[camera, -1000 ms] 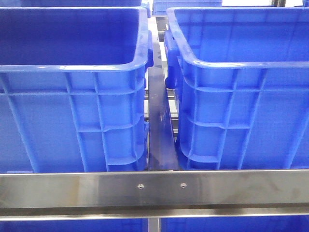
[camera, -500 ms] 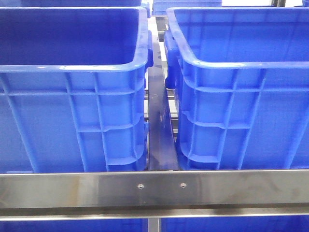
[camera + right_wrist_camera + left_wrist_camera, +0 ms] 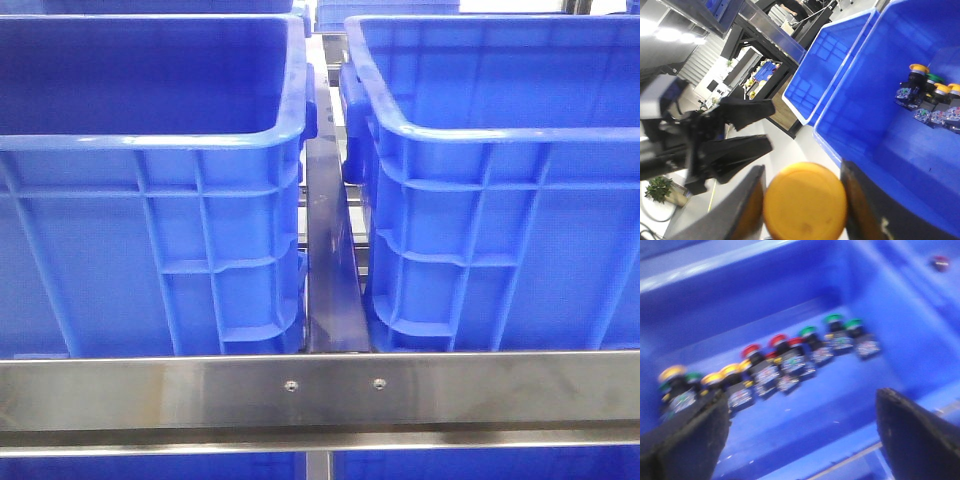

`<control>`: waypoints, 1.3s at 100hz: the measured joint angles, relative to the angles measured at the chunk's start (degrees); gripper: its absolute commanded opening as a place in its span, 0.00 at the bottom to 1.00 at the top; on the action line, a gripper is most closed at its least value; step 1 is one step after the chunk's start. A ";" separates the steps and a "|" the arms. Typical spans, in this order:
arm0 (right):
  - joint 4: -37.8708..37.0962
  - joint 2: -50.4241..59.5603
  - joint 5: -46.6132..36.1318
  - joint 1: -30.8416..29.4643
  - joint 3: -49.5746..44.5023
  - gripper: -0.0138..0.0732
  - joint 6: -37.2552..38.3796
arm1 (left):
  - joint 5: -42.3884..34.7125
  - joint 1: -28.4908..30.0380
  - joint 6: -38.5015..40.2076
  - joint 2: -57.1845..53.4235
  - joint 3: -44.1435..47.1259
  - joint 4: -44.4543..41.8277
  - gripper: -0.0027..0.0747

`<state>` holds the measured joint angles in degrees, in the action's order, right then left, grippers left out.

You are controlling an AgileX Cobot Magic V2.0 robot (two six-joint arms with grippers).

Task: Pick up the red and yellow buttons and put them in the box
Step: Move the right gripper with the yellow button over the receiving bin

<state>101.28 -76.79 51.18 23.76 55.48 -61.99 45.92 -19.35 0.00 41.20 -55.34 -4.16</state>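
My right gripper (image 3: pixel 802 200) is shut on a yellow button (image 3: pixel 805 202), whose round cap fills the gap between the fingers, outside a blue box (image 3: pixel 880 140). In that box lie several yellow and green buttons (image 3: pixel 932 97). My left gripper (image 3: pixel 802 405) is open and holds nothing, hovering over the floor of a blue box (image 3: pixel 805 405). Along that box's far wall runs a blurred row of yellow buttons (image 3: pixel 715 377), red buttons (image 3: pixel 777 340) and green buttons (image 3: pixel 832 320). A lone red button (image 3: pixel 940 262) lies in a neighbouring box. Neither gripper shows in the front view.
The front view shows two tall blue crates, left (image 3: pixel 150 140) and right (image 3: pixel 480 130), side by side behind a steel rail (image 3: pixel 320 390), with a narrow gap between them. A black arm (image 3: pixel 715 140) hangs beside my right gripper.
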 measured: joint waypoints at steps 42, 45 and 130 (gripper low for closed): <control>0.00 0.00 -0.83 0.00 0.00 0.22 -0.64 | -9.36 10.36 3.36 -15.81 11.49 0.22 0.74; 0.00 0.00 -1.12 0.00 0.00 0.22 -0.74 | -9.79 10.36 3.36 -17.22 12.28 0.27 0.74; 0.00 0.00 -5.62 -10.00 0.00 0.22 -0.89 | -15.32 10.36 3.36 -30.26 22.62 0.48 0.01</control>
<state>101.28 -76.79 45.57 13.76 55.48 -62.87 30.60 -9.00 3.36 10.94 -32.72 -3.68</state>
